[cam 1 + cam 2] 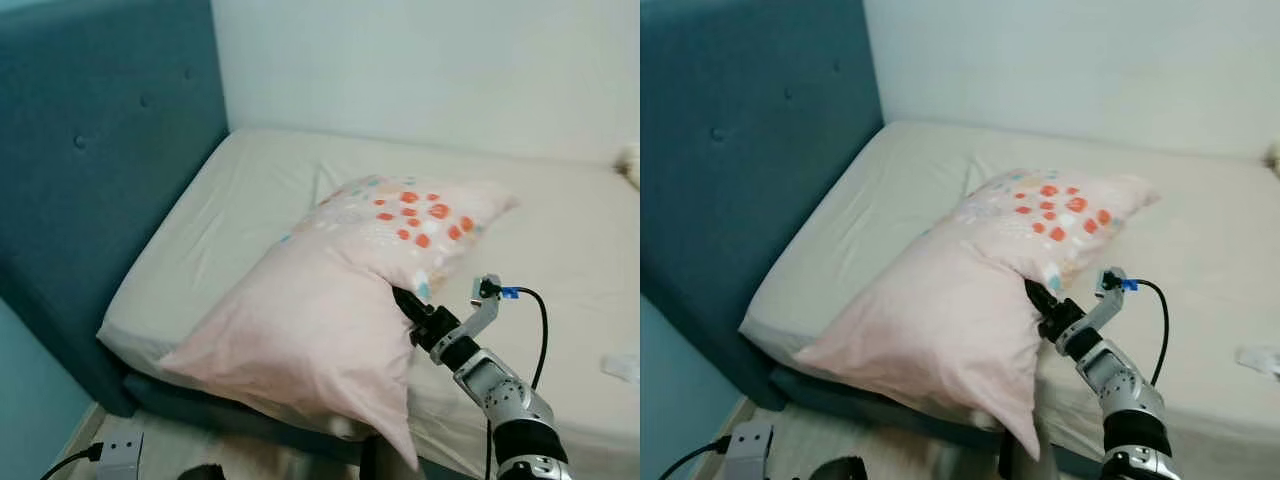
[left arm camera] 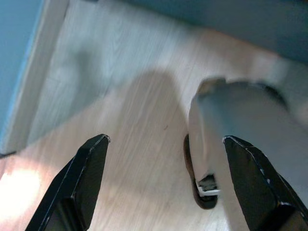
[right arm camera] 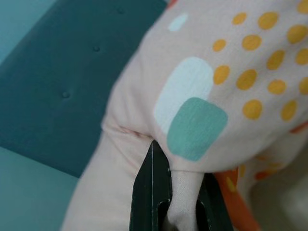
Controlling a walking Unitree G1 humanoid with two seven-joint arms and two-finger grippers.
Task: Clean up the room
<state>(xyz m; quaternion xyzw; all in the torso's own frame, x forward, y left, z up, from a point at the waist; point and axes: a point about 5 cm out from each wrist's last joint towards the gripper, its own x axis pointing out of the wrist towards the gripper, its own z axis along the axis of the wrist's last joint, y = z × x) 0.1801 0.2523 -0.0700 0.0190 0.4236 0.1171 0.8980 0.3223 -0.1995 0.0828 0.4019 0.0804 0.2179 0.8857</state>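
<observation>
A large pink pillow with orange, yellow and teal spots lies across the near corner of the bed, its lower end hanging over the mattress edge. My right gripper is shut on a fold of the pillow's fabric at its right side; in the right wrist view the pinched cloth sits between the black fingers. My left gripper hangs open above the wooden floor, with nothing between its fingers.
A blue tufted headboard stands at the left of the bed and a pale wall behind it. The pale camera mount of my left arm shows at lower left. A small white item lies at the bed's right edge.
</observation>
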